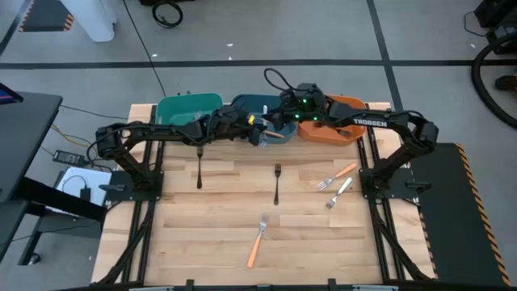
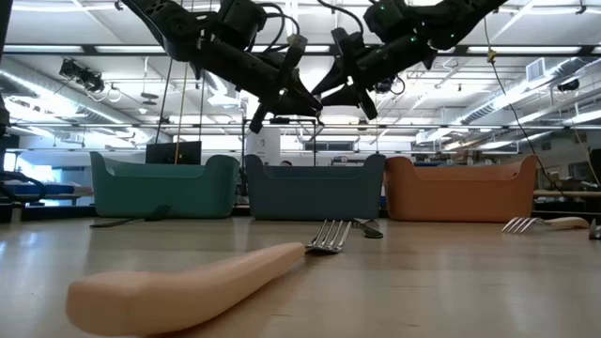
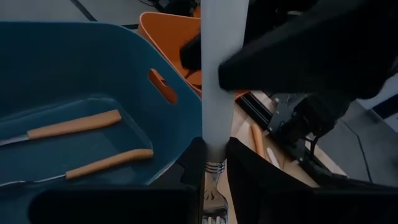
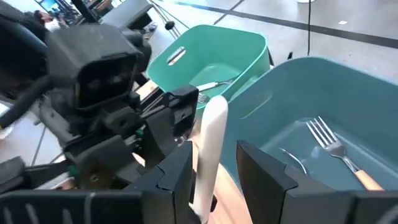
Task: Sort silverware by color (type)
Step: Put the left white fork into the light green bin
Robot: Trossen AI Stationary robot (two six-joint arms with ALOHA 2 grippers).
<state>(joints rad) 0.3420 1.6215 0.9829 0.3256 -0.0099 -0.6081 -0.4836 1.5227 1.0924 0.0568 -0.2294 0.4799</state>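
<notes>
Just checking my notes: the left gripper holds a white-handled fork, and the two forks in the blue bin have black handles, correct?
Not quite: the two forks in the blue bin have orange handles, as the left wrist view shows. The left gripper does hold the white-handled fork.

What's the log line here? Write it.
place: at blue bin | left gripper: shut on white-handled fork | right gripper: open around its handle

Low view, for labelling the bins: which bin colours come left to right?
Teal bin → blue bin → orange bin.
</notes>
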